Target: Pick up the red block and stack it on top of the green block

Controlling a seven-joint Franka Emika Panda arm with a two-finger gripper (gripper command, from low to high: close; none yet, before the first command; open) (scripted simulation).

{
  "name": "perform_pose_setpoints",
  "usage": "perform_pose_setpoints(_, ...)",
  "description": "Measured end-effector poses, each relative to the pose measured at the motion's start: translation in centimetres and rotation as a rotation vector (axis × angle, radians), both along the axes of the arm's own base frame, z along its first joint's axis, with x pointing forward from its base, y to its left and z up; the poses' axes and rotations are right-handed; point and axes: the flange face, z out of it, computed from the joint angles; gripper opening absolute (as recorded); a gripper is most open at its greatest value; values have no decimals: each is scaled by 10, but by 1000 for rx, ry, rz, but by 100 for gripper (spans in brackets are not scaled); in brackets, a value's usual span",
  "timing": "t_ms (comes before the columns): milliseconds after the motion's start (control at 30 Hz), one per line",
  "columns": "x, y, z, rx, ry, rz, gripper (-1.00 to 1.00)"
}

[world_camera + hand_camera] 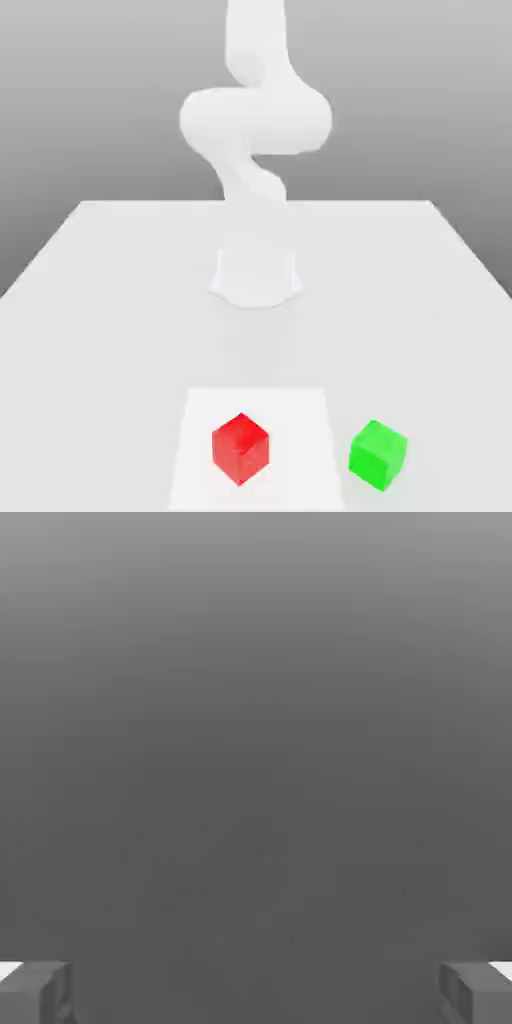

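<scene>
Red block [240, 449] on white square [302, 436], left of green block [378, 455].

Gripper [256, 994]: open, its two fingertips [38, 994] well apart
Between the fingertips: nothing held, only grey
Fingertip colour: dark grey, blocky, with darker recessed faces turned toward the gap
White patches: one small bright piece beside each fingertip, on the side away from the gap
Backdrop [256, 762]: plain smooth grey beyond the gripper, darker near the fingertips, paler farther from them
</scene>
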Motion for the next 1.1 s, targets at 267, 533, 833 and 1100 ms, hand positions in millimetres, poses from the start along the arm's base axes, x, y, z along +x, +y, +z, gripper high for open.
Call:
perform_pose_setpoints(267,76,-9,-162,87,245,-245,0)
perform_pose_setpoints(533,88,-22,-328,190,476,-483,0)
perform_pose_setpoints(833,56,-21,-479,296,670,-684,0)
perform_pose_setpoints(1100,55,-21,-515,296,671,-687,-100)
